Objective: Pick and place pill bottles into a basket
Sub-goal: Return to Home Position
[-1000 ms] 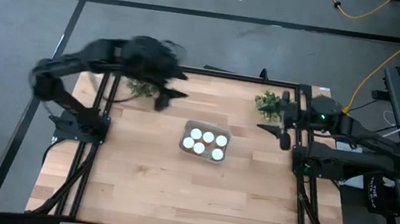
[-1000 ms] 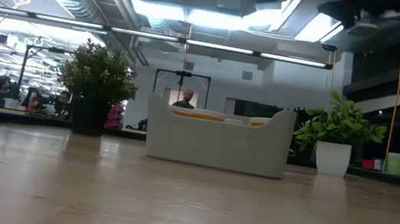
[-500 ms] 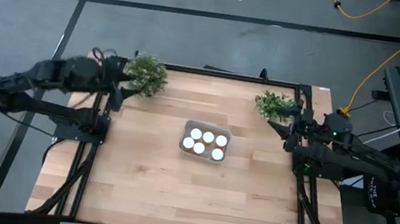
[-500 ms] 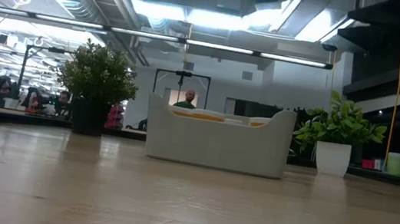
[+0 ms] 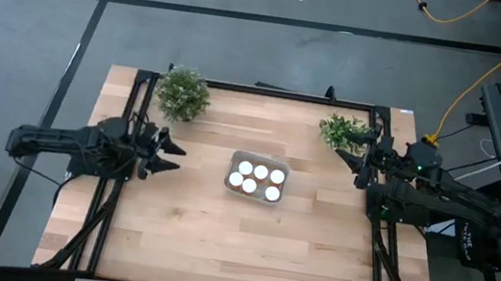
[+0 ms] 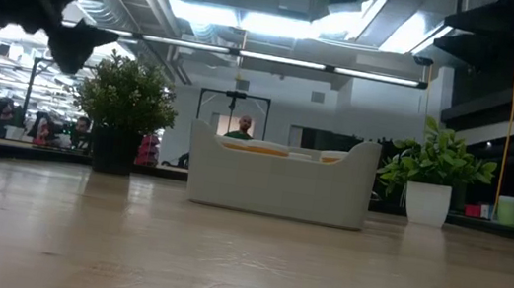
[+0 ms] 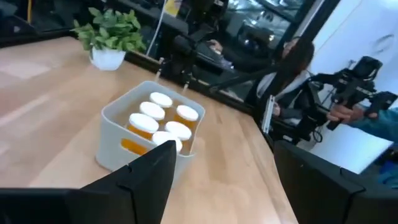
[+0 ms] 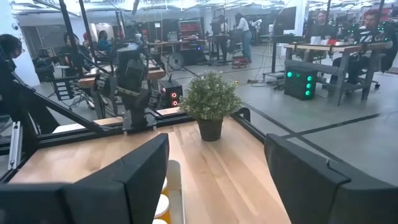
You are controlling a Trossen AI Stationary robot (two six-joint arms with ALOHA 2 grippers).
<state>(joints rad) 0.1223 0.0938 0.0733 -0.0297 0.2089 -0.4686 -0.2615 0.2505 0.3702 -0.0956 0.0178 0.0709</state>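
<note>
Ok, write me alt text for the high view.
Six white-capped pill bottles sit in the grey basket at the middle of the table. The left pincer is open at the left edge, the right pincer open at the right edge beside a potted plant.

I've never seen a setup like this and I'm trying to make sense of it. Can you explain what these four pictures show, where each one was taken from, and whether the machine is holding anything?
It is a robot with two dark arms working at a wooden table. One picture looks straight down on it, one looks level across the tabletop, and two come from cameras on the arms' wrists. In the middle of the table sits a pale grey basket with six white-capped orange pill bottles standing in it. Two potted plants stand near two of the table's corners. The left hand is at the table's left edge and the right hand at its right edge. Both are open and hold nothing.
</note>
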